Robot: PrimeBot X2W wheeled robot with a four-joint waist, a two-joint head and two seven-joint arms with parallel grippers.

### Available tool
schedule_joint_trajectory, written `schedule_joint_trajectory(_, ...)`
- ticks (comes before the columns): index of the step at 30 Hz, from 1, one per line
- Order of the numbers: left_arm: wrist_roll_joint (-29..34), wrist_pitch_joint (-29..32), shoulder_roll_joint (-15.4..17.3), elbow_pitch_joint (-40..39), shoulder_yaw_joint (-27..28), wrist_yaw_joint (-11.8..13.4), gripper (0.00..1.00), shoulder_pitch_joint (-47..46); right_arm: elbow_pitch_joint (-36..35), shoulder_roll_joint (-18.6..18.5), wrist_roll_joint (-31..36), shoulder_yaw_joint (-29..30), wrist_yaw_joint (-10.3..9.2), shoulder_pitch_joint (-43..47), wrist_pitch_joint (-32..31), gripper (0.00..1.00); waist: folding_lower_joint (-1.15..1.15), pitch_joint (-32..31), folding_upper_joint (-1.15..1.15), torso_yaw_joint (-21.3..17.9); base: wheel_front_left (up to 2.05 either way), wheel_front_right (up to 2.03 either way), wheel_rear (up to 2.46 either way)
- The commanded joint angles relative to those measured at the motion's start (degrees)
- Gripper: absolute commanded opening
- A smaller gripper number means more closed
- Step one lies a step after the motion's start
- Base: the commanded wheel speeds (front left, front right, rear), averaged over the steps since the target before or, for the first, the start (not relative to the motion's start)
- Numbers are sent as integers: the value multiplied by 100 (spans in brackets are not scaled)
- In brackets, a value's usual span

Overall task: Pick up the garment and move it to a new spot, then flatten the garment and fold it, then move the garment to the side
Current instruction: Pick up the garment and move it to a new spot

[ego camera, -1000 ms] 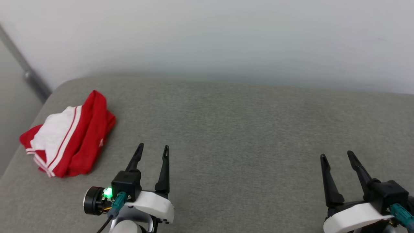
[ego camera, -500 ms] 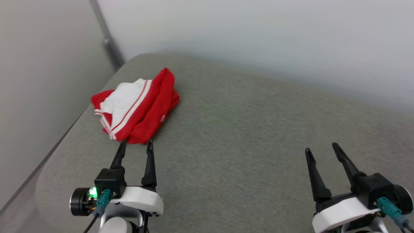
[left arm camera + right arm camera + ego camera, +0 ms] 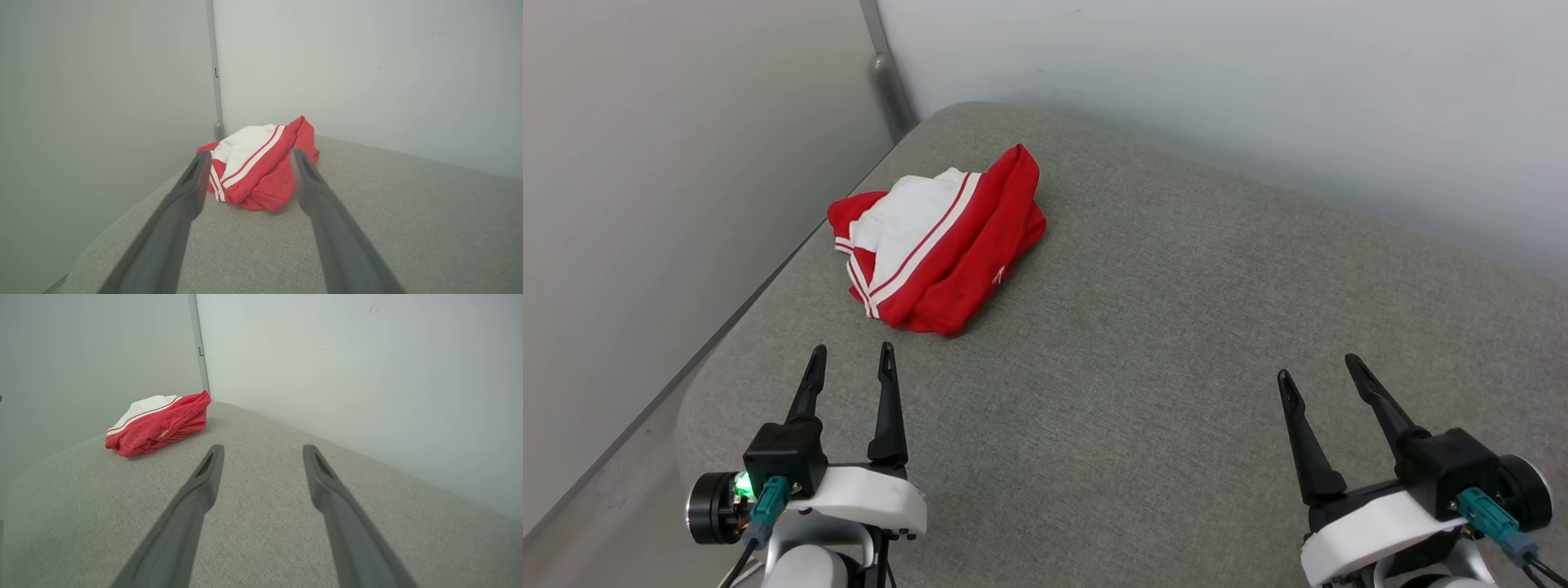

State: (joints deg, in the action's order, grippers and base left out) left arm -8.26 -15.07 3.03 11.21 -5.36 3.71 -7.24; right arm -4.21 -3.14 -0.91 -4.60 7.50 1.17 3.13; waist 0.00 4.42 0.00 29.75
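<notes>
**Item 1: the garment** (image 3: 939, 245). Bright red, thin fabric with a white panel edged in red-and-white stripe trim. It lies bunched in a loose heap on the grey cushion (image 3: 1176, 343), near the far left corner and close to the left edge. A small white logo (image 3: 999, 278) sits on the red fabric facing the robot; it is too small to read. No lettering can be made out in the folds. Nothing touches it.

**Item 2: left gripper** (image 3: 851, 351). Two long dark fingers spread wide, holding nothing. It hovers over the cushion just short of the garment's near edge and points towards it. In the left wrist view the heap lies ahead, between the two fingers. A green light (image 3: 742, 483) glows at the wrist, beside a teal connector (image 3: 766, 500).

**Item 3: right gripper** (image 3: 1318, 367). Fingers spread wide, holding nothing. It hovers over bare cushion, well apart from the garment.

**Item 4: surroundings.** Pale wall (image 3: 1217, 82) behind the cushion; a grey upright post (image 3: 886, 82) stands at the corner beyond the garment.
</notes>
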Motion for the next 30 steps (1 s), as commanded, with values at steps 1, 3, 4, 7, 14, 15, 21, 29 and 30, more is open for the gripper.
schedule_joint_trajectory(1,-18,-16,-12,-25,16,35,100,-3,-10,-38,29,-24,-2,-106,-7,100,0,21,0,-24,0,0,0)
schedule_joint_trajectory(3,-17,-16,-13,-27,26,47,100,-44,-7,-60,11,-39,-2,-127,-21,100,0,38,0,-49,0,0,0)
schedule_joint_trajectory(4,-17,-16,-13,-22,29,49,100,-74,-6,-69,15,-47,-2,-129,-34,100,0,49,0,-64,0,0,0)
schedule_joint_trajectory(7,-34,-16,-15,-2,46,54,100,-224,-19,-97,-2,-77,-2,-163,-53,100,0,98,0,-122,0,0,0)
schedule_joint_trajectory(14,-67,12,57,226,55,-140,100,-1252,-130,-227,48,-143,-2,-362,-177,100,0,422,0,-416,0,0,0)
schedule_joint_trajectory(15,-42,33,145,270,89,-169,100,-1503,-148,-258,80,-169,-2,-402,-197,100,0,495,0,-488,0,0,0)
schedule_joint_trajectory(21,-153,639,670,642,338,-345,100,-2937,-234,-363,118,-220,-2,-661,-231,100,0,991,0,-966,0,0,0)
schedule_joint_trajectory(29,-514,2108,1411,1266,590,-722,100,-4067,-234,-403,27,-287,-2,-950,-164,100,0,1541,0,-1469,0,0,0)
schedule_joint_trajectory(30,-586,2410,1516,1389,618,-772,100,-4145,-217,-392,1,-295,-2,-989,-155,100,0,1622,0,-1528,0,0,0)
